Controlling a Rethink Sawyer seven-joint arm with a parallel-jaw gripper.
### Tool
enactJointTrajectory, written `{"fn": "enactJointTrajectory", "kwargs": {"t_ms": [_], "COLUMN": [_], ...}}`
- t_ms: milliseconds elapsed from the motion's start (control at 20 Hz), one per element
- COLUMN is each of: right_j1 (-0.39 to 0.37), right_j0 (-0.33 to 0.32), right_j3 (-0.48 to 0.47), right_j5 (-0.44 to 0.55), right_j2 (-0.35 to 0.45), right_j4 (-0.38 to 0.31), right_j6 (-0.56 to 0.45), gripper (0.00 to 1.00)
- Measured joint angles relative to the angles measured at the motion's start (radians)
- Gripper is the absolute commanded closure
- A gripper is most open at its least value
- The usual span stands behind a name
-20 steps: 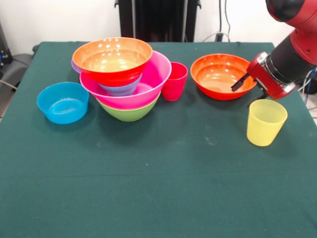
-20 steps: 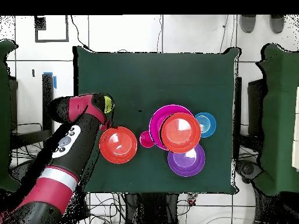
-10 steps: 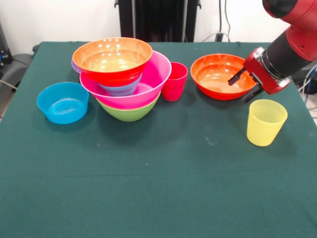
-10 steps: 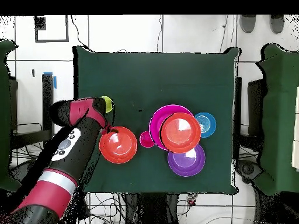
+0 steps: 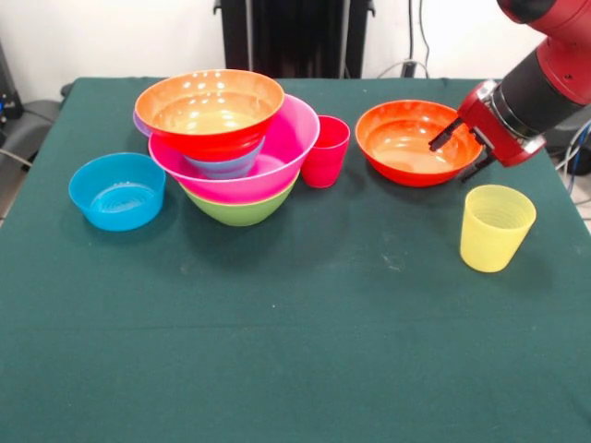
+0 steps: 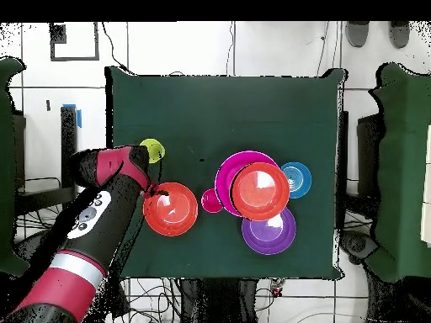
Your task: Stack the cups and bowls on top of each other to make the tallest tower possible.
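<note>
A: Start with the surface. What are we on?

B: A table under a dark green cloth, matte, a few pale scuffs in it. Behind it a white wall, cables hanging, and a black upright panel at the middle of the far edge. From overhead, a pale tiled floor runs around the table.

A: Now left to right across the front view.

B: Far left, a small blue bowl, glossy plastic, faint rings in its bottom, standing alone on the cloth. Just beside it the tower: a green bowl at the base, a big pink bowl nested in it and tilted, a bluish bowl inside that, and a wide orange bowl on top, shiny, round-rimmed. A sliver of purple peeks out at the tower's left shoulder.

A: And the cups?

B: The red cup stands upright, touching or very near the pink rim, hard to say which. Smooth and glossy, taller than wide. Further right, a second orange bowl sits flat on the cloth.

A: Where is the tool?

B: The tool comes in from the right on the red and black arm, at the right rim of that orange bowl. Its black fingers are spread, released, gripping nothing. One tip is over the bowl's inside, the other outside the rim.

A: Last item?

B: The yellow cup, translucent, faintly ribbed, upright, near the front of the tool and apart from the bowl.
</note>
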Motion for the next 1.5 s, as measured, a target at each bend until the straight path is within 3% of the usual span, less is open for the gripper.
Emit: {"fn": "enactJointTrajectory", "kwargs": {"t_ms": [300,950,1500], "right_j1": [-0.014,-0.010,-0.008], "right_j0": [0.004,0.028,0.029], "right_j3": [0.011,0.052,0.061], "right_j5": [-0.002,-0.117,-0.121], "right_j2": [0.000,0.006,0.011], "right_j4": [0.001,0.014,0.032], "right_j6": [0.000,0.000,0.000], "gripper": [0.00,0.00,0.00]}}
